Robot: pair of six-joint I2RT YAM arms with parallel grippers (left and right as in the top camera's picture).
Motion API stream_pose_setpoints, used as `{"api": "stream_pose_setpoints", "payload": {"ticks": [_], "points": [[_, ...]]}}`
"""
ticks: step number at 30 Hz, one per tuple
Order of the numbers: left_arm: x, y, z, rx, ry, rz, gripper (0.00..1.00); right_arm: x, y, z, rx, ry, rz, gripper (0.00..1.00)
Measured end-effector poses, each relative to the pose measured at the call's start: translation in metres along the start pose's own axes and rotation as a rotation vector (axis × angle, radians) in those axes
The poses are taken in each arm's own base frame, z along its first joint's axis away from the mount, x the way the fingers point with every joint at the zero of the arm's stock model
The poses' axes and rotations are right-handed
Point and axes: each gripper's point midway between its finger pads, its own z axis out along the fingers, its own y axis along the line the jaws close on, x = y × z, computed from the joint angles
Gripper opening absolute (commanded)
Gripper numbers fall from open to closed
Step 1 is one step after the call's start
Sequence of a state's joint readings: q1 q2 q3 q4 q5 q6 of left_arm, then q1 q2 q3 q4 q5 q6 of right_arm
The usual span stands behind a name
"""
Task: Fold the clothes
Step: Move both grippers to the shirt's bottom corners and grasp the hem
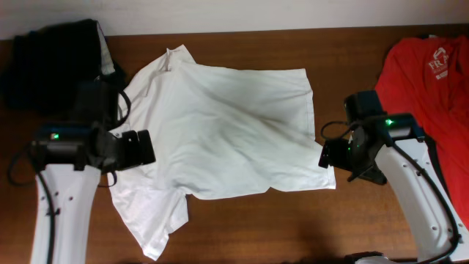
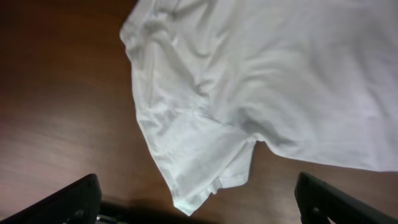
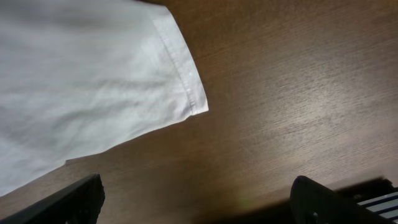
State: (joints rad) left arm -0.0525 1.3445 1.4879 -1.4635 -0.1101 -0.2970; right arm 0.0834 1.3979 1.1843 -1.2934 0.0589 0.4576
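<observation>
The white shirt (image 1: 220, 139) lies spread and wrinkled across the middle of the brown table (image 1: 293, 227), with one sleeve (image 1: 155, 220) reaching toward the front edge. My left gripper (image 1: 149, 147) hovers open at the shirt's left edge. In the left wrist view that sleeve (image 2: 199, 155) lies between and ahead of the wide-apart fingers (image 2: 71, 202), and nothing is gripped. My right gripper (image 1: 326, 155) stands open just off the shirt's right edge. In the right wrist view the shirt's hemmed corner (image 3: 186, 93) lies ahead of the open gripper (image 3: 198, 186), over bare wood.
A red T-shirt with white print (image 1: 432, 73) lies at the table's right side, under and beyond the right arm. Dark garments (image 1: 51, 62) are heaped at the back left corner, close to the left arm.
</observation>
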Motion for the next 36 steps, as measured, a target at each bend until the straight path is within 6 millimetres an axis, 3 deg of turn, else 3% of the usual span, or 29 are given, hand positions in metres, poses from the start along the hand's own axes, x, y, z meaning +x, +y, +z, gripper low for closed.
{"api": "stream_pose_setpoints", "payload": {"ticks": [2, 5, 7, 9, 11, 13, 15, 19, 25, 30, 33, 35, 36], "points": [[0.004, 0.006, 0.024, -0.016, 0.036, -0.045, 0.99, 0.000, 0.000, 0.001, -0.001, -0.001, 0.007, 0.99], [0.005, 0.034, 0.051, -0.050, 0.072, -0.186, 0.99, -0.001, 0.000, 0.001, -0.002, -0.002, 0.009, 0.99], [0.012, 0.064, 0.076, -0.056, 0.121, -0.334, 0.99, -0.002, 0.001, 0.001, -0.005, -0.008, 0.011, 0.99], [0.018, 0.074, 0.100, -0.036, 0.138, -0.405, 0.99, -0.006, 0.003, 0.001, -0.012, -0.023, 0.012, 0.99], [0.035, 0.071, 0.128, 0.005, 0.187, -0.441, 0.99, -0.009, 0.005, 0.001, -0.020, -0.037, 0.012, 0.98], [0.039, 0.064, 0.153, 0.045, 0.164, -0.469, 0.99, -0.009, 0.005, 0.001, -0.021, -0.037, 0.013, 0.98], [0.059, 0.059, 0.176, 0.060, 0.193, -0.499, 0.99, -0.009, 0.005, 0.001, -0.022, -0.035, 0.013, 0.99], [0.066, 0.069, 0.191, 0.041, 0.172, -0.589, 0.99, -0.006, 0.007, 0.001, -0.036, -0.021, 0.011, 0.99], [0.064, 0.099, 0.193, -0.025, 0.134, -0.689, 0.99, -0.004, 0.010, 0.001, -0.053, -0.011, 0.012, 0.99], [0.077, 0.090, 0.218, 0.005, 0.249, -0.668, 0.94, -0.004, 0.011, 0.001, -0.056, -0.009, 0.011, 0.99], [0.080, 0.088, 0.221, 0.017, 0.285, -0.639, 0.89, -0.004, 0.011, 0.001, -0.060, -0.008, 0.012, 0.99], [0.081, 0.089, 0.222, 0.011, 0.298, -0.634, 0.72, -0.004, 0.011, 0.001, -0.060, -0.009, 0.012, 0.99], [0.081, 0.090, 0.223, 0.006, 0.300, -0.628, 0.56, -0.004, 0.012, 0.001, -0.061, -0.011, 0.011, 0.99]]}}
